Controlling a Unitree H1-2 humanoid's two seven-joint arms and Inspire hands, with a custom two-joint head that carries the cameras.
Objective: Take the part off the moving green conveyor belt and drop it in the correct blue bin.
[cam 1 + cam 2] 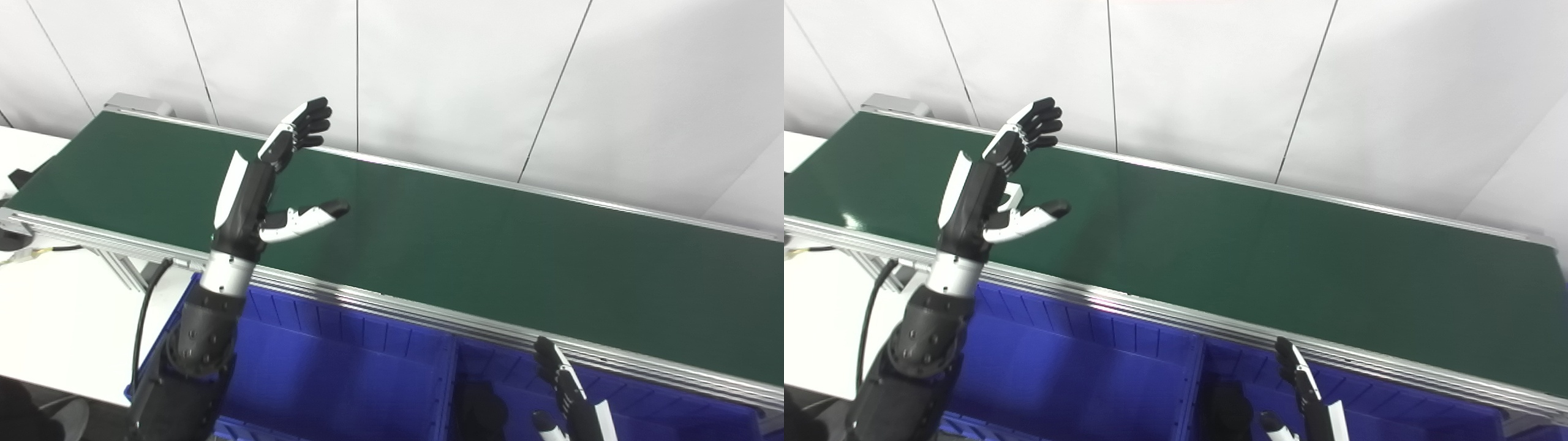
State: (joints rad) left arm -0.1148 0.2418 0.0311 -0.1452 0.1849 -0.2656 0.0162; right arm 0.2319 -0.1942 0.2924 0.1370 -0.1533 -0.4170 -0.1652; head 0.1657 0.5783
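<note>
The green conveyor belt (490, 245) runs from upper left to lower right. My left hand (269, 184) is raised over the belt's left part, open, with the fingers stretched up and the thumb pointing right. It holds nothing. In the right eye view a small white piece (1012, 195) shows on the belt just behind the palm; I cannot tell what it is. My right hand (566, 398) is low at the bottom edge over the right blue bin (674, 416), fingers straight and apart, empty, partly cut off. The left blue bin (343, 367) lies under the left forearm.
The belt's aluminium rail (429, 315) runs between belt and bins. A dark object (484, 407) lies in the right bin by the divider. A white table (55, 306) with a black cable (142, 306) stands at left. A white panelled wall (459, 79) is behind the belt.
</note>
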